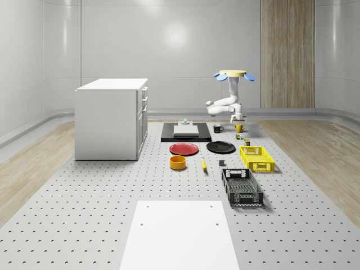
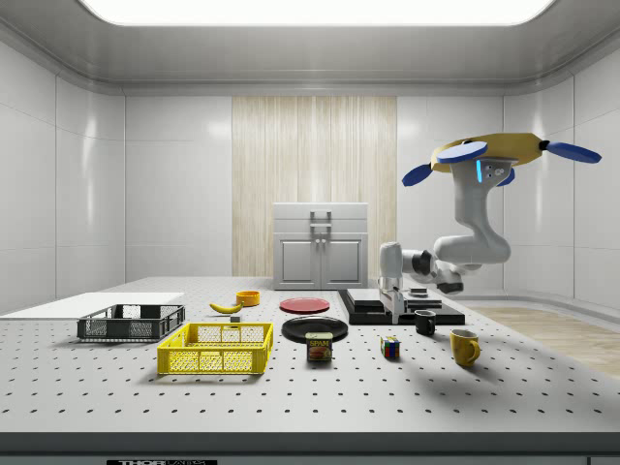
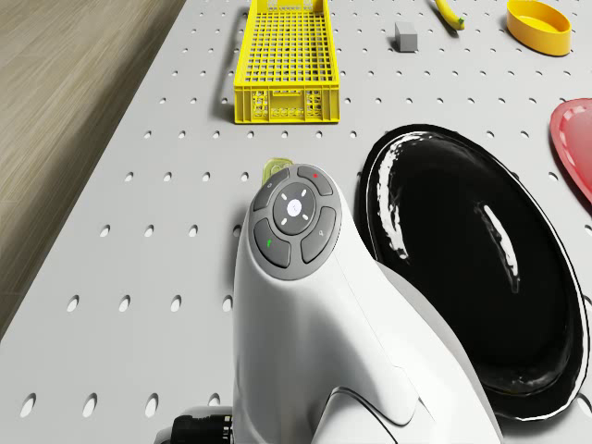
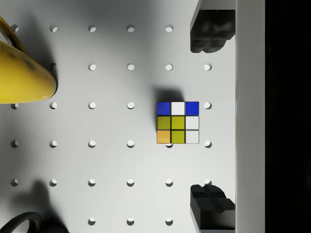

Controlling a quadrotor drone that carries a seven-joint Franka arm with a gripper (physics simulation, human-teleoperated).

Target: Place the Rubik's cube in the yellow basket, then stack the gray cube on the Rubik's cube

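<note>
I see a yellow mug (image 4: 19, 73) off to one side of the jaws, outside their gap. A black mug (image 4: 22, 224) sits on that same side, nearer the other jaw. Further off lie a black plate (image 3: 462, 277), a red plate (image 3: 573, 148), an orange bowl (image 3: 539, 25) and a banana (image 3: 449, 13).

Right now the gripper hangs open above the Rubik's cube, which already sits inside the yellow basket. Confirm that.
Not quite. The gripper does hang open above the Rubik's cube, but the side view shows the cube on the bare table, apart from the yellow basket. The drone hovers above.
</note>
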